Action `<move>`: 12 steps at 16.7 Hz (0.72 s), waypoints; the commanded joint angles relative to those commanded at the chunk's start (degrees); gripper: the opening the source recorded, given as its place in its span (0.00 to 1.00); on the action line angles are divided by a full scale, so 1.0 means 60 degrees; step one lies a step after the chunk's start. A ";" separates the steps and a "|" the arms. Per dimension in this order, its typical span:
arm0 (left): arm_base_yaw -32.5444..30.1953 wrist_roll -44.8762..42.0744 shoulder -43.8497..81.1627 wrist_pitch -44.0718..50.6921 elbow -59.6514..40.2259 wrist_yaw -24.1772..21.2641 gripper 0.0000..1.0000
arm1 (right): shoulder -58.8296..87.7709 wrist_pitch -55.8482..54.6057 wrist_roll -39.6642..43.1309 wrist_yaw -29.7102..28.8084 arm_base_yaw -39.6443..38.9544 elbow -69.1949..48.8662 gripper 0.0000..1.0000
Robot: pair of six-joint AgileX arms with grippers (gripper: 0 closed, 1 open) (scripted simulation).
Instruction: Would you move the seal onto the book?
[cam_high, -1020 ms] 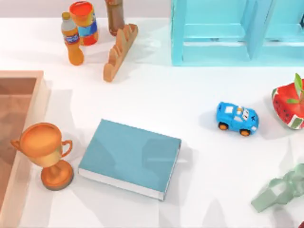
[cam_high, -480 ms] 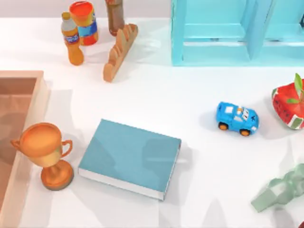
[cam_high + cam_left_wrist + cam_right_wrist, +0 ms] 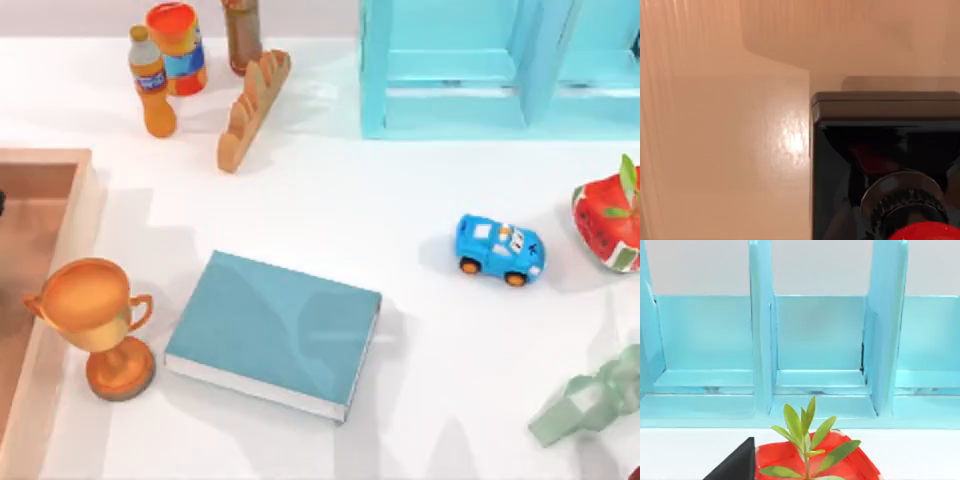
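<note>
The seal [image 3: 880, 150] appears very close in the left wrist view: a black square block standing on a pale wooden surface, with its round red knob [image 3: 922, 232] nearest the camera. The book [image 3: 272, 333], teal with white page edges, lies flat on the table left of the middle, next to the trophy [image 3: 98, 322]. A dark sliver of my left arm [image 3: 1, 205] pokes in at the left edge, over the wooden box [image 3: 45, 160]. A black corner of my right gripper [image 3: 735, 465] shows in the right wrist view, near a red planter [image 3: 840, 465].
A blue toy car [image 3: 499, 249] stands right of the book. The light-blue shelf unit [image 3: 480, 70] is at the back right, with bottles [image 3: 152, 82], a can [image 3: 177, 45] and a wooden rack [image 3: 252, 108] at the back left. A pale green object [image 3: 595, 400] lies front right.
A dark sliver of the left arm has come into the top view at the left edge over the wooden box. Everything on the table stays where it was.
</note>
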State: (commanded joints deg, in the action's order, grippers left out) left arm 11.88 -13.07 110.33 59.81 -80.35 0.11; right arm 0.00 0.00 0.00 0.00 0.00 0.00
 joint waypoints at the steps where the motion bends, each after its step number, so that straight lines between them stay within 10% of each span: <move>1: -0.0309 0.0322 -0.0035 0.0422 -0.0383 0.0001 0.00 | 0.0000 0.0000 0.0000 0.0000 0.0000 0.0000 1.00; 12: -0.3650 0.3589 -0.0801 0.4804 -0.3967 0.0006 0.00 | 0.0000 0.0000 0.0000 0.0000 0.0000 0.0000 1.00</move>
State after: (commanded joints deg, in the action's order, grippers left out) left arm -10.02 8.46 105.52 88.63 -104.16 0.15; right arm 0.00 0.00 0.00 0.00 0.00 0.00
